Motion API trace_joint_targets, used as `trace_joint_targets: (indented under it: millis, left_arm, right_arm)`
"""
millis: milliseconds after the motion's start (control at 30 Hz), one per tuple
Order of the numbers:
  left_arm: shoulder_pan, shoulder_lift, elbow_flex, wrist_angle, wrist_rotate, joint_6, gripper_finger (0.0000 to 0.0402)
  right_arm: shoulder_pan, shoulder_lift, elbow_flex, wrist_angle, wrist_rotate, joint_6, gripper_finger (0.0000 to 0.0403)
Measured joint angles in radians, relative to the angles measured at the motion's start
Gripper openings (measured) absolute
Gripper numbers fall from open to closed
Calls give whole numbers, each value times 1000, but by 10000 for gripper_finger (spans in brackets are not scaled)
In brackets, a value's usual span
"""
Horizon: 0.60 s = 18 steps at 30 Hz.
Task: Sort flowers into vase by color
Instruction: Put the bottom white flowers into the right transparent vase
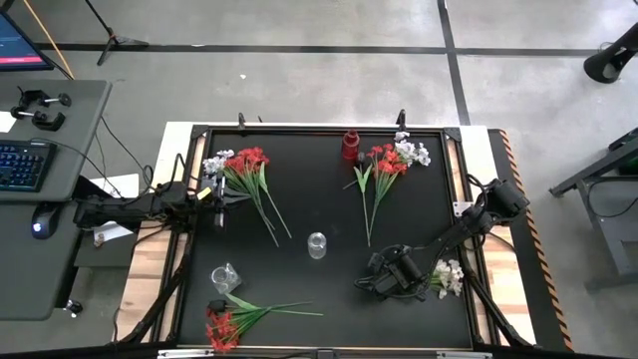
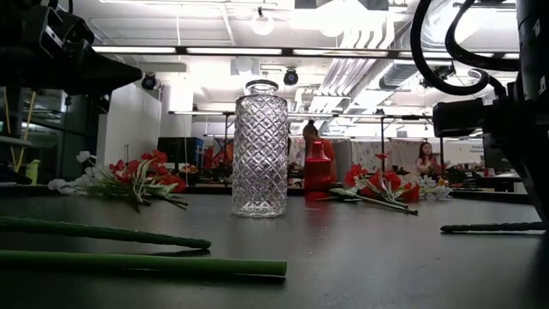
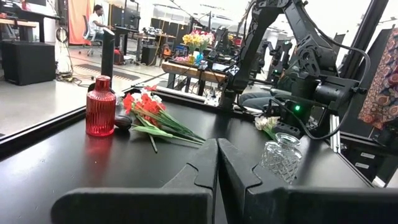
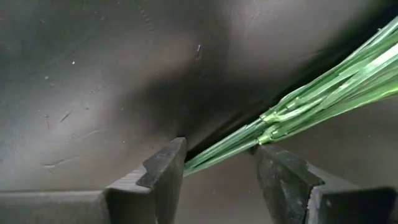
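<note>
The right end effector (image 4: 214, 165) is low over the near right part of the bench (image 1: 329, 199). Its fingers are apart, and the green stems (image 4: 292, 115) of the white flowers (image 1: 449, 276) lie between them, not yet clamped. The right wrist view shows only the stems; the blooms are cut off there. In the high view the arm covers most of the stems, so only the white blooms are visible beside it.

The left end effector (image 3: 216, 163) waits at the far left side of the bench, near a bunch of red and white flowers (image 1: 239, 165). Its fingers are together, which is seen only in the left wrist view.

The clear glass vase (image 2: 260, 148) stands upright in the middle of the bench. In the high view it is only a small ring. A second clear vase (image 1: 224, 276) lies tipped on its side at the near left, just beside a bunch of red flowers (image 1: 224, 324). The low view shows only two long stems (image 2: 141, 262) of that bunch.

A red vase (image 3: 101, 107) stands at the far edge, near another red and white bunch (image 1: 389, 160). I cannot find a dark bloom with certainty.
</note>
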Motion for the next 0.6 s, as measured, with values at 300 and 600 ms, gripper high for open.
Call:
trace_joint_targets:
  millis: [300, 600]
  left_arm:
    - [0, 0, 0, 0, 0, 0, 0]
    - [0, 0, 0, 0, 0, 0, 0]
  right_arm:
    - [0, 1, 0, 3, -2, -75, 184]
    - [-1, 5, 15, -11, -5, -232, 184]
